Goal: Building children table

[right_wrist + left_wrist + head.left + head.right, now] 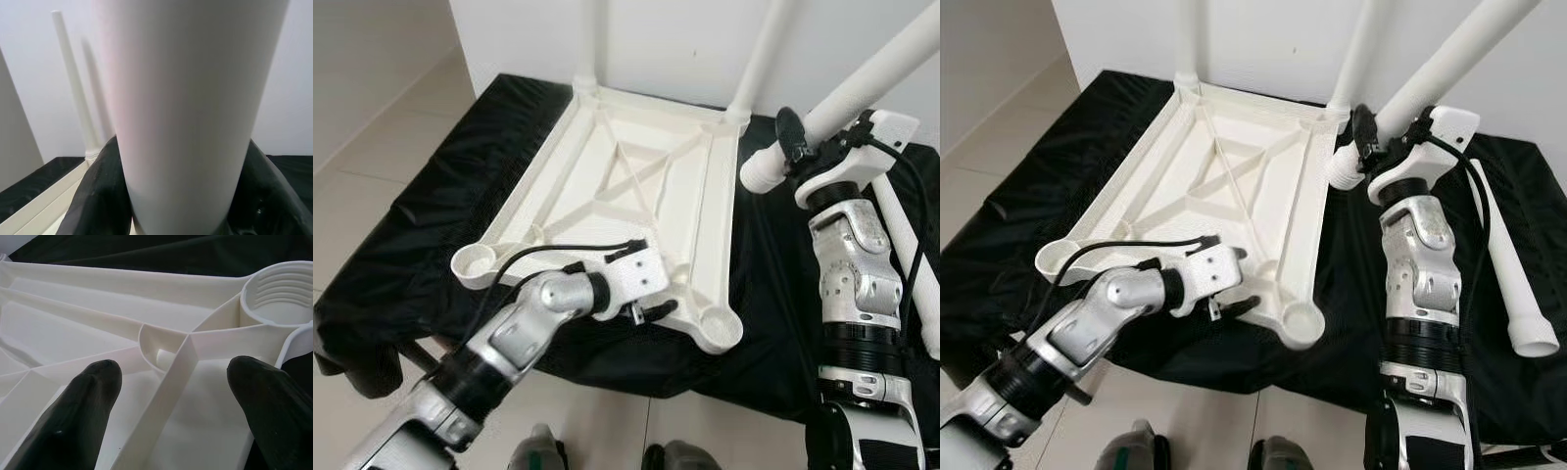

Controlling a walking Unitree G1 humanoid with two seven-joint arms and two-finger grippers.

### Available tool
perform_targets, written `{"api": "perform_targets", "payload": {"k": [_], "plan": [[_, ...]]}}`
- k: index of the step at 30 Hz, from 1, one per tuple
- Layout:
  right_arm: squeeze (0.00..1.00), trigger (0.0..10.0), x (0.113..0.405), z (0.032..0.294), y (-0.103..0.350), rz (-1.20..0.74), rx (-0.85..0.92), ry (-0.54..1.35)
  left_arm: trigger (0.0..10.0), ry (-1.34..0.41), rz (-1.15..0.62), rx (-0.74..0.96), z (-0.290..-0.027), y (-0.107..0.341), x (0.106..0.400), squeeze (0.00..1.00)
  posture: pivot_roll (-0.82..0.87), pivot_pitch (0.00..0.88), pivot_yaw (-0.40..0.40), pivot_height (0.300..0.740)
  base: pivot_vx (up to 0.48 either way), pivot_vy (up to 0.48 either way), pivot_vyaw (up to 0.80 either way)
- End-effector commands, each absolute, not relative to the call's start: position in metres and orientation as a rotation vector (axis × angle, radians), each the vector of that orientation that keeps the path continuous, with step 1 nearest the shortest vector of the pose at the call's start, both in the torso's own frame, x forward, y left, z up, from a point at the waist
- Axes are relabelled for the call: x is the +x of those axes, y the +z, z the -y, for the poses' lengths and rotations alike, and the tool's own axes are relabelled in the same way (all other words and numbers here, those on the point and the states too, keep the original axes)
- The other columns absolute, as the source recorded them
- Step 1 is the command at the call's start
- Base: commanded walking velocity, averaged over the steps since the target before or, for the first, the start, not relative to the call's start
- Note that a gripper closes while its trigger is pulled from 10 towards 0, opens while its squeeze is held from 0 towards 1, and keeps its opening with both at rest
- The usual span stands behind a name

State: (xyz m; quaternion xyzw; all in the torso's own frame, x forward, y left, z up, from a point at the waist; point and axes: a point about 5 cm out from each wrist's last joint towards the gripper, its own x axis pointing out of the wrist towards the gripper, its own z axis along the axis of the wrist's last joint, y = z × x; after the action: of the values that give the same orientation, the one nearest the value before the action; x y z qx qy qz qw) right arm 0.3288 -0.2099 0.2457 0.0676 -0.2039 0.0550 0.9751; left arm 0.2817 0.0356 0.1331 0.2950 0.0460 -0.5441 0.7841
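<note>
Room: you see a white wall (685, 49) behind and pale floor tiles (382, 137) at the left.
Cloth: a black cloth (450, 186) covers the low surface; what lies under it is hidden from you.
Tabletop: the white tabletop (636, 196) lies upside down on the cloth, ribs up.
Fitted legs: two legs (759, 59) stand in the far corner sockets; their tops are cut off.
Loose leg: another leg (1503, 264) lies on the cloth at the right, partly behind the right arm.
Held leg: the leg (862, 83) in the right gripper slants up out of frame, its lower end near the far right corner.
Sockets: the near right socket (718, 326) and near left socket (475, 262) hold nothing.
Right gripper: your right gripper (793, 137) is clamped around the held leg.
Left gripper: your left gripper (176, 382) hangs wide apart over the ribs by the near edge, gripping nothing.
</note>
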Motion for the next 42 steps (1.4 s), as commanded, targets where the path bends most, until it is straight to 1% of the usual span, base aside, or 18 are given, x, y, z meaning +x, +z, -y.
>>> {"api": "perform_targets", "payload": {"k": [1,4,9,10,14,22,29,33,37,40,42], "plan": [[0.00,10.0,0.326,0.212,0.254,0.451,0.132,0.107,10.0,-0.946,-0.224,0.690,-0.052,0.105,0.291,0.00,0.00,0.051,-0.036,0.740,0.000,0.000,0.00],[0.00,10.0,0.325,0.213,0.254,0.451,0.133,0.105,10.0,-0.884,-0.243,0.695,-0.052,0.105,0.299,0.00,0.00,0.055,-0.032,0.740,0.000,0.000,0.00],[0.00,10.0,0.325,0.213,0.254,0.451,0.135,0.103,10.0,-0.849,-0.241,0.678,-0.050,0.107,0.304,0.00,0.00,0.055,-0.031,0.740,0.000,0.000,0.00],[0.00,10.0,0.325,0.212,0.253,0.451,0.137,0.101,10.0,-0.819,-0.222,0.654,-0.044,0.112,0.310,0.00,-0.01,0.056,-0.029,0.740,0.000,0.000,0.00],[0.00,10.0,0.324,0.211,0.252,0.447,0.136,0.100,10.0,-0.770,-0.206,0.623,-0.037,0.118,0.317,0.00,-0.01,0.060,-0.027,0.740,0.000,0.000,0.00],[0.00,10.0,0.323,0.210,0.251,0.445,0.137,0.104,10.0,-0.717,-0.194,0.579,-0.033,0.123,0.325,0.00,-0.01,0.062,-0.026,0.740,0.000,0.000,0.00],[0.00,10.0,0.322,0.208,0.251,0.447,0.146,0.111,10.0,-0.673,-0.186,0.588,-0.025,0.123,0.333,0.00,-0.01,0.058,-0.026,0.740,0.000,0.000,0.00],[0.00,10.0,0.323,0.205,0.251,0.447,0.151,0.115,10.0,-0.602,-0.148,0.535,-0.017,0.135,0.341,0.00,-0.01,0.057,-0.025,0.740,0.000,0.000,0.00],[0.00,10.0,0.322,0.204,0.250,0.447,0.153,0.117,10.0,-0.582,-0.135,0.515,-0.015,0.139,0.343,0.00,-0.01,0.058,-0.027,0.740,0.000,0.000,0.00],[0.00,10.0,0.323,0.201,0.249,0.440,0.158,0.125,10.0,-0.517,-0.086,0.479,-0.009,0.149,0.347,0.00,0.00,0.061,-0.029,0.740,0.000,0.000,0.00],[0.00,10.0,0.323,0.201,0.248,0.437,0.158,0.127,10.0,-0.511,-0.072,0.472,-0.008,0.151,0.348,0.00,0.00,0.062,-0.028,0.740,0.000,0.000,0.00]]}}
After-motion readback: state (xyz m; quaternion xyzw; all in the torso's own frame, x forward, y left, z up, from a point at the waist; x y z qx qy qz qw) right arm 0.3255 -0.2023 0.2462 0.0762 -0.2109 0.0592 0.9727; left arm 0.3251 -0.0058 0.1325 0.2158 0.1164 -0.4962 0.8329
